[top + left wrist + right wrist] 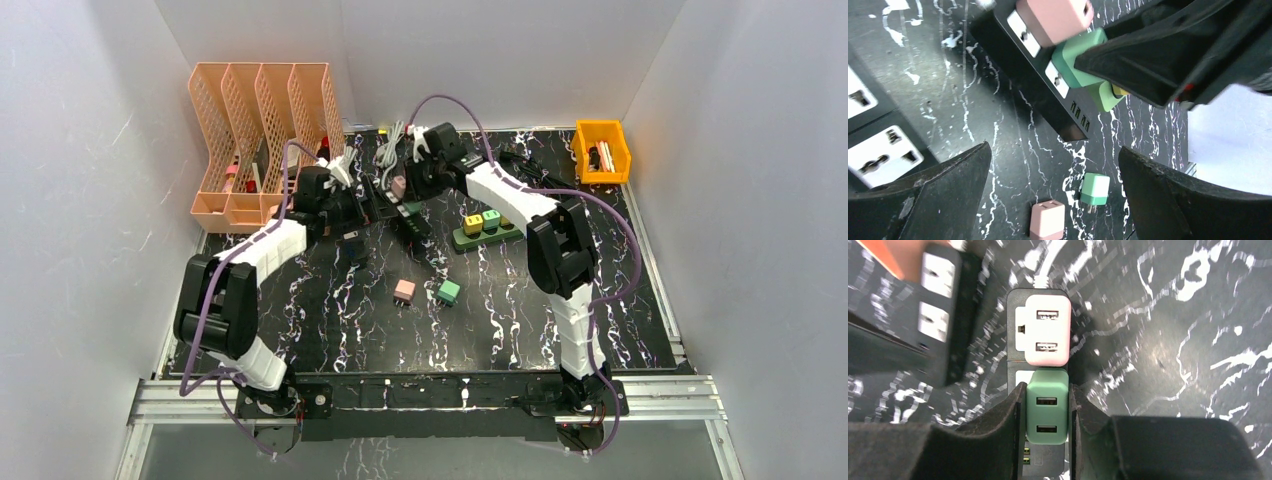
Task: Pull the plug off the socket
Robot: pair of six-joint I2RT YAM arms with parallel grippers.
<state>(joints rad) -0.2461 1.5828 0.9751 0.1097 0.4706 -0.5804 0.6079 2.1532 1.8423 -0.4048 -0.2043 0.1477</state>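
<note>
Task thing: mint-green boxy plastic plug (1047, 412), seated in the long black plastic socket strip (1015, 294), right next to a pink-and-white boxy plug (1047, 330) on the same strip
Right side: right arm's fingers (1003, 425) are clamped tight on the mint-green plug, one black pad on each long flank, with nothing else in the grip
Left side: left arm's fingers (948, 190) are spread as wide as they go and hold nothing, hovering above the black white-veined worktop (998, 125) near the strip's end
Key relation: the plug sits directly between the right fingers, its top face toward the wrist, so the way out of the socket runs straight back along the fingers, away from the strip's face
Long axis: the plug's longer side runs along the strip, and the fingers squeeze across the shorter width
Nearer arm: the right, already on the plug; the left is beside the strip, not touching it
Step, as I judge it: the grip is made and the pull is not yet done
Risk: the strip hangs tilted from the plug, off the worktop, and may move with the plug unless held
Elsewhere: a loose pink plug (404, 291) and a loose green plug (448, 292) lie apart on the worktop
</note>
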